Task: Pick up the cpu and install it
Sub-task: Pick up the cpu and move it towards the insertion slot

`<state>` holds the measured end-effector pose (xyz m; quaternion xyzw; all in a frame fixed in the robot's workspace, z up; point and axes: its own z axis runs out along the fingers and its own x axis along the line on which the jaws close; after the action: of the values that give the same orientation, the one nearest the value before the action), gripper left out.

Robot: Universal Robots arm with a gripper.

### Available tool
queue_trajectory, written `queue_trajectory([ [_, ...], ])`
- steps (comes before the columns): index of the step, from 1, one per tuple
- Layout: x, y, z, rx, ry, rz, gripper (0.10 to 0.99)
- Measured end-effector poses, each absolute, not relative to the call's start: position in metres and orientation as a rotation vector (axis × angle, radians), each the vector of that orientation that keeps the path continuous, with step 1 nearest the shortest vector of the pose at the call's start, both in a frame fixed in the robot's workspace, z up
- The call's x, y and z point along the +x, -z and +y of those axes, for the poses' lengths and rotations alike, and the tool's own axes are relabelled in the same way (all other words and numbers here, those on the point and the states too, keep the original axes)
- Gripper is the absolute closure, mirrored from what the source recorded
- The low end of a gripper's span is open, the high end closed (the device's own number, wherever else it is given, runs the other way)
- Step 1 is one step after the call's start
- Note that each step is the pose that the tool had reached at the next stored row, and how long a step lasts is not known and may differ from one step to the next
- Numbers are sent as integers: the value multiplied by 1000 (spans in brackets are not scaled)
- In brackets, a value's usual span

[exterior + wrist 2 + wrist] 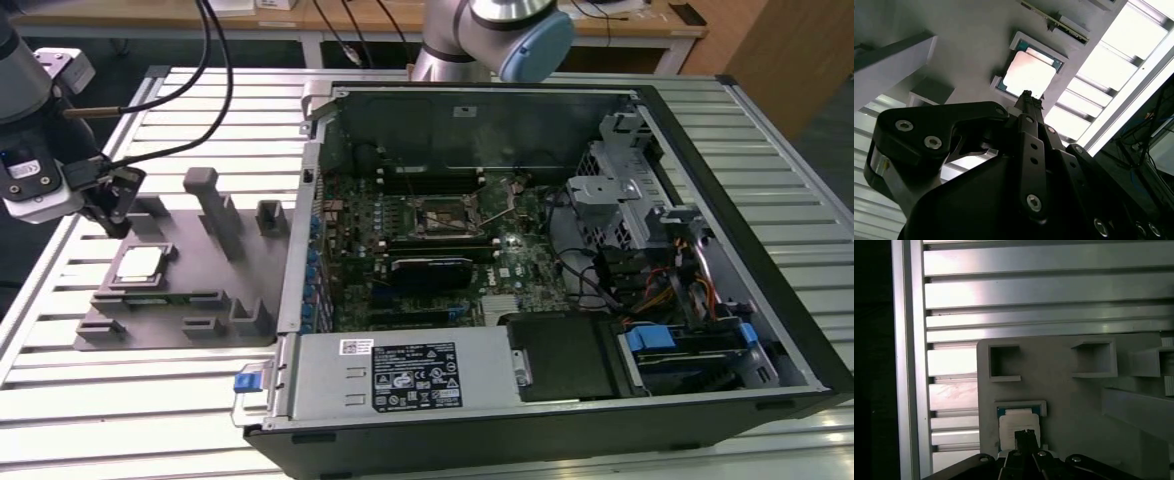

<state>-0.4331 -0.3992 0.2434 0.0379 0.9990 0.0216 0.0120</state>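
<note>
Step in hand: approach for pick. Cpu (140, 264) lies flat in recess of grey fixture (180, 312), at exterior view's left of computer case (747, 250). Gripper (112, 222) hovers just above cpu, jaws drawn together, empty (too narrow to straddle chip). Advise: centre over plate, stay level, grip edges only.

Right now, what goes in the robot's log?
end effector: over cpu | cpu: in grey holder recess, not lifted
</note>
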Motion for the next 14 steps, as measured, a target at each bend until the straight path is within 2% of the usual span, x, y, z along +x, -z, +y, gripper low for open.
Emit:
queue_trajectory([
  [14, -441, -236, -399, 118, -68, 3115, 980],
])
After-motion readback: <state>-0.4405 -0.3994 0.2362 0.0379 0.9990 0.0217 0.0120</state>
